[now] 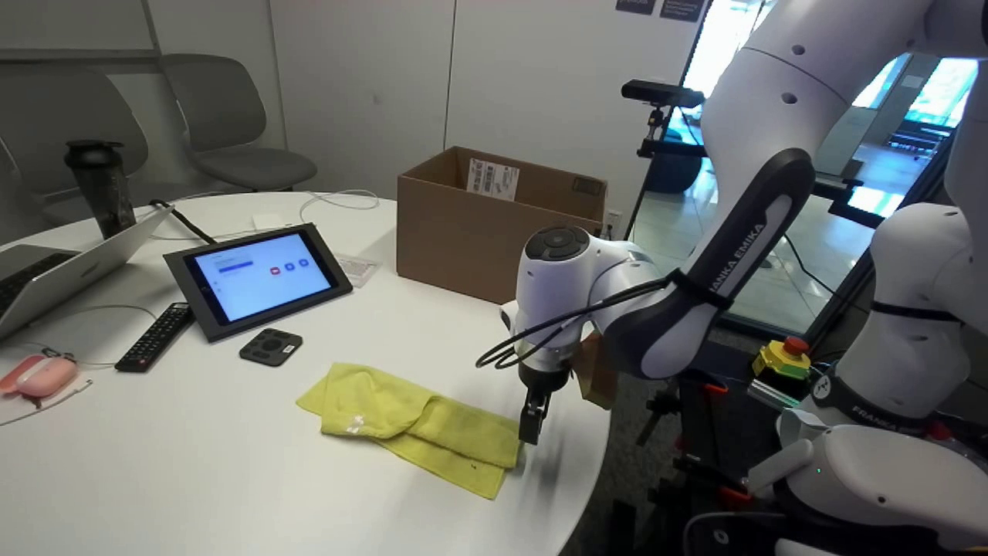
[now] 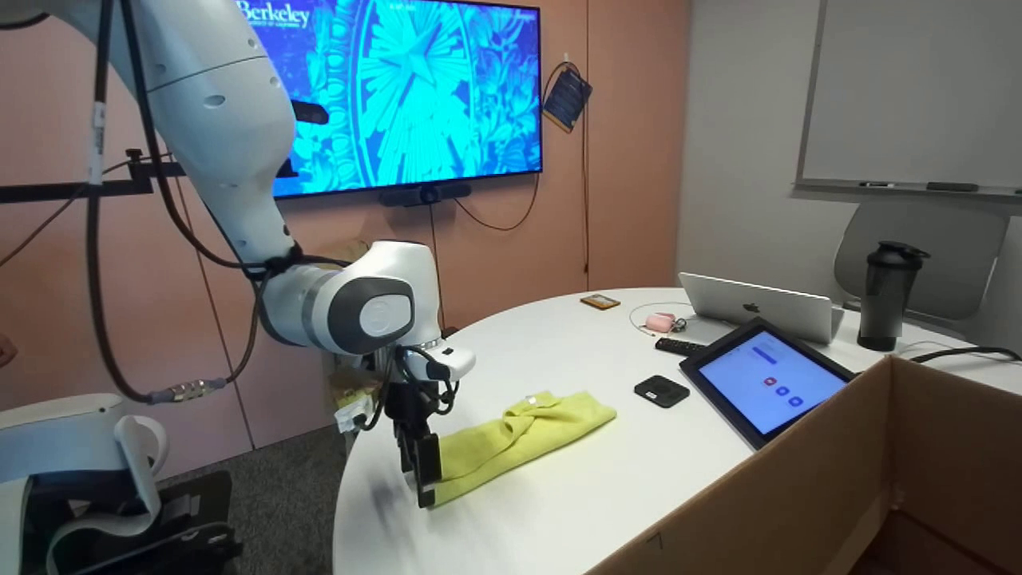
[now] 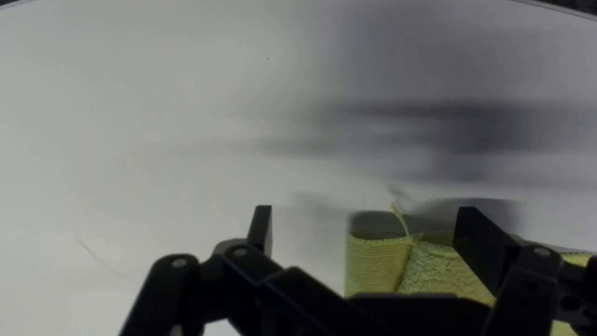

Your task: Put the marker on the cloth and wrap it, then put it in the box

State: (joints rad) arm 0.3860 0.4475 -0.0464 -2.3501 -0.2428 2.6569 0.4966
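Observation:
The yellow-green cloth (image 1: 378, 405) lies folded lengthwise on the white table; it also shows in an exterior view (image 2: 519, 439). No marker shows in any view; whether it is inside the folds cannot be seen. My gripper (image 1: 531, 434) points down at the cloth's end near the table edge. It is low over the table, as an exterior view (image 2: 425, 487) also shows. In the wrist view the gripper (image 3: 364, 210) is open, with the end of the cloth (image 3: 380, 266) between and under the fingers, not clamped. The brown cardboard box (image 1: 471, 239) is open at the top.
The box wall (image 2: 758, 503) stands beyond the cloth. A tablet display (image 1: 262, 274), a black puck-like device (image 1: 270, 347), a remote (image 1: 154, 337), a laptop (image 1: 77, 270), a dark bottle (image 1: 102, 185) and a pink case (image 1: 46, 377) are on the white table (image 1: 231, 479).

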